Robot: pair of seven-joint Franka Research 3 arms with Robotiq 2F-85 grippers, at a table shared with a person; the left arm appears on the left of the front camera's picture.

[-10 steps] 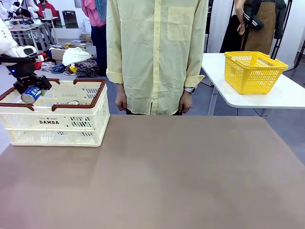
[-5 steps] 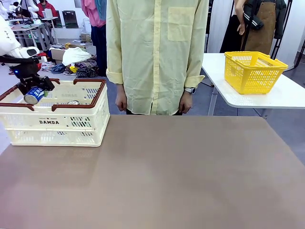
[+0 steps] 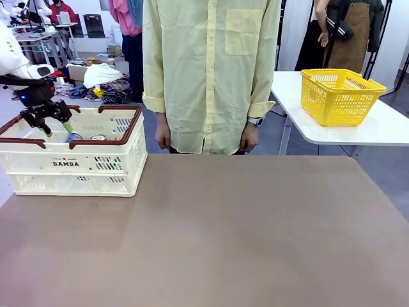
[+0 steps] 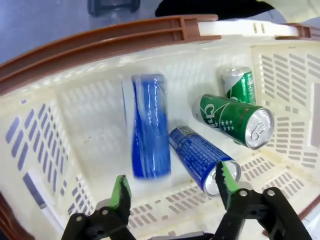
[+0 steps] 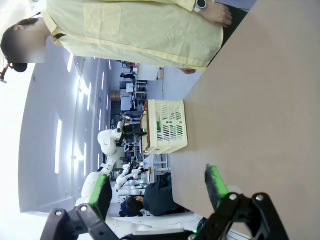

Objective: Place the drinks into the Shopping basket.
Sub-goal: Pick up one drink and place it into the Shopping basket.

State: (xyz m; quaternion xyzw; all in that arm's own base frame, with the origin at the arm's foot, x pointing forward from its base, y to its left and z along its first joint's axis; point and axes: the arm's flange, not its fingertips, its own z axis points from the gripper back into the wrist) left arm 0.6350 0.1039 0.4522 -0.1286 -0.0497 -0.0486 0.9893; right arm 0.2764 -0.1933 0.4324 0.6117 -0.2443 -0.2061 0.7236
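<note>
The Shopping basket (image 3: 38,164) stands at the table's far left. My left gripper (image 3: 56,128) hovers open over its left part, nothing between its fingers. In the left wrist view the gripper (image 4: 174,187) looks down into the basket (image 4: 100,45). A blue can (image 4: 147,127), smeared by motion, is just below the spread green pads (image 4: 120,192). Another blue can (image 4: 200,157) lies beside it, and two green cans (image 4: 232,120) (image 4: 239,85) lie on the floor further right. My right gripper (image 5: 159,190) is open and empty, off the table's edge, with the basket (image 5: 167,125) far off.
A person in a pale yellow shirt (image 3: 211,77) stands at the far side, hands hanging down. A yellow mesh basket (image 3: 339,96) sits on a separate white table at the back right. The brown tabletop (image 3: 223,230) stretches bare from the basket to the right.
My left gripper held a blue can over the basket; its jaws have opened and the can has dropped inside. The arm shifted slightly.
</note>
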